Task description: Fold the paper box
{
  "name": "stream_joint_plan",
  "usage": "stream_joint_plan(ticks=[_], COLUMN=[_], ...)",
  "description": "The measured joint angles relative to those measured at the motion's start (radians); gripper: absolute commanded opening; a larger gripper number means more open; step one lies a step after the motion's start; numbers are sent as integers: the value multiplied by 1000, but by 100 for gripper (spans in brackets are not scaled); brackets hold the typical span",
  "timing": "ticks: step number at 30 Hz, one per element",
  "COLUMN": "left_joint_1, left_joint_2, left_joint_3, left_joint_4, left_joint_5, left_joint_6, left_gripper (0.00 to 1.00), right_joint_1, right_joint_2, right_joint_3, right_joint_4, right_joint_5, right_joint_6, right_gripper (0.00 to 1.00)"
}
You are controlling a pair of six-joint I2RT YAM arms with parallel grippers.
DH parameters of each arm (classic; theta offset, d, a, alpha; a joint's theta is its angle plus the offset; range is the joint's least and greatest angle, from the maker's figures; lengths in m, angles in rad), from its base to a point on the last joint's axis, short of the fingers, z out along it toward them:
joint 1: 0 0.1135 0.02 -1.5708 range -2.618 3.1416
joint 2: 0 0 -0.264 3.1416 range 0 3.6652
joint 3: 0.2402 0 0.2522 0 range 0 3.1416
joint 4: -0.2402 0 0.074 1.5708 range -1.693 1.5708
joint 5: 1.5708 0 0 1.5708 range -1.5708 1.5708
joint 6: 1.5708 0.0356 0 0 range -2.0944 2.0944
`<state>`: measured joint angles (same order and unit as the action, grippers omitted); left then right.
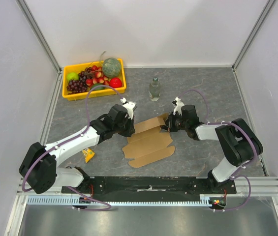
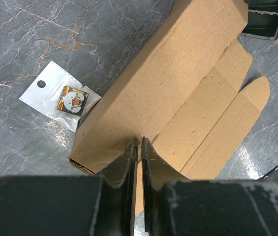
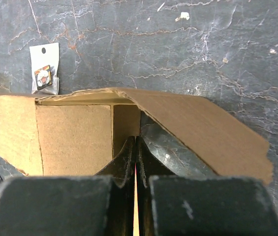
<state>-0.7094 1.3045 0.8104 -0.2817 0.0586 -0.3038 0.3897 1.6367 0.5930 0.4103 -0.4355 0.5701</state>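
Note:
The paper box (image 1: 148, 142) is brown cardboard lying half folded in the middle of the table. One long panel (image 2: 178, 73) is raised along the far side, and flat flaps spread toward the arms. My left gripper (image 1: 132, 126) is at the raised panel's left end. In the left wrist view its jaws (image 2: 139, 141) are pinched together on the cardboard edge, leaving only a thin slit. My right gripper (image 1: 167, 126) is at the right end of the box. Its fingers (image 3: 136, 139) are shut and pushed into the box's inner corner (image 3: 126, 123) under a slanting flap (image 3: 202, 132).
A small clear bag with a badge (image 2: 62, 98) lies just beyond the box. A yellow packet (image 1: 88, 155) sits near the left arm. The yellow fruit tray (image 1: 94, 95) stands at the back left, and a plastic bottle (image 1: 154, 89) stands behind the box.

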Motion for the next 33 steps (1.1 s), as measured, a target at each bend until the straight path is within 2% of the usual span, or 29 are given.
stream_joint_plan(ticks=[19,33], left_joint_1=[0,0], left_joint_2=[0,0], left_joint_3=[0,-8], left_joint_4=[0,4], left_joint_5=[-1,-1], left_joint_6=[-4,-5], left_gripper=[12,11], right_joint_1=[-2,-2], right_joint_2=[129,130], right_joint_3=[-15,-15], right_joint_4=[177,188], right_joint_5=[-82,-91], right_joint_6=[108,127], right_gripper=[1,1])
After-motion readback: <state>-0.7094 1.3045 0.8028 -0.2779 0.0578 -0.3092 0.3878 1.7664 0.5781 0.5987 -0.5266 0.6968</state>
